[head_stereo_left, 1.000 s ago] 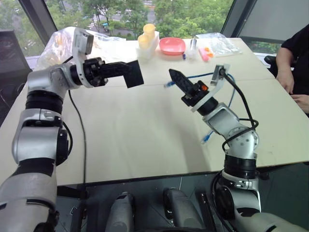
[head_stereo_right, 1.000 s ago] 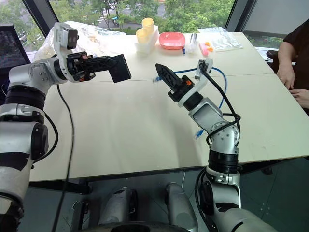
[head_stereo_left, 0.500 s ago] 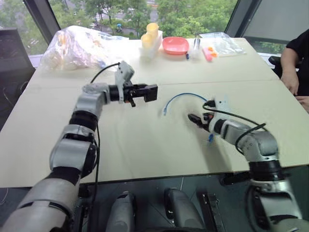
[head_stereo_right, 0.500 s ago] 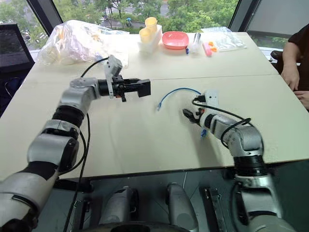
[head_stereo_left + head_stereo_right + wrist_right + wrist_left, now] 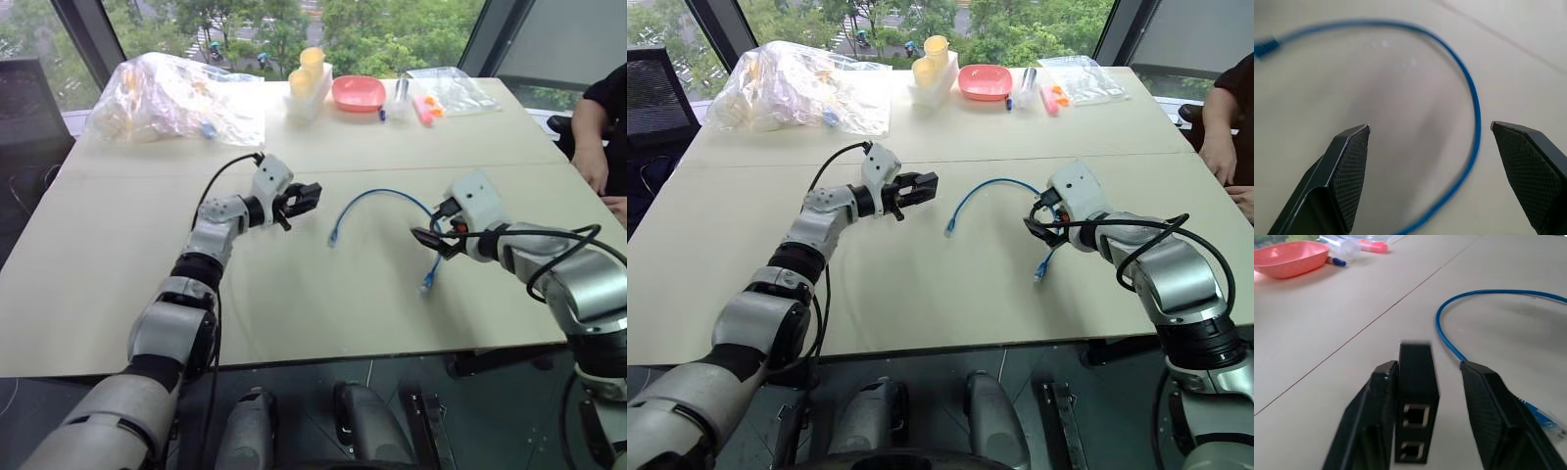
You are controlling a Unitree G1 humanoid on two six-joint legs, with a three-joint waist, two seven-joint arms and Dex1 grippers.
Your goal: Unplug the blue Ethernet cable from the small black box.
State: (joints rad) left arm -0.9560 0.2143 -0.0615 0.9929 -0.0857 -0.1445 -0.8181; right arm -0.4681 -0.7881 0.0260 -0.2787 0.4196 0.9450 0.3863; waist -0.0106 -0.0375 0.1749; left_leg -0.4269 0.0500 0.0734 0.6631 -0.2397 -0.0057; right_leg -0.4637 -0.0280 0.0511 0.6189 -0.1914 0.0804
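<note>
The left arm is stretched low across the middle of the tabletop, its left gripper held about level. In the left wrist view the fingers are parted, and the small black box lies against one finger with a gap to the other; whether it is gripped cannot be told. Two sockets are seen in the end of the box that faces the wrist, and its long axis runs along the fingers. The right arm is bent in from the right edge, and the right gripper is spread wide above the cable, holding nothing.

One blue cable is counted, and one box. The cable lies flat on the tabletop between the two grippers, curved in an arch. Both plugs rest free on the surface: one points toward the near edge just beside the left gripper, the other lies under the right gripper. At the far edge, one pink bowl is seen.
</note>
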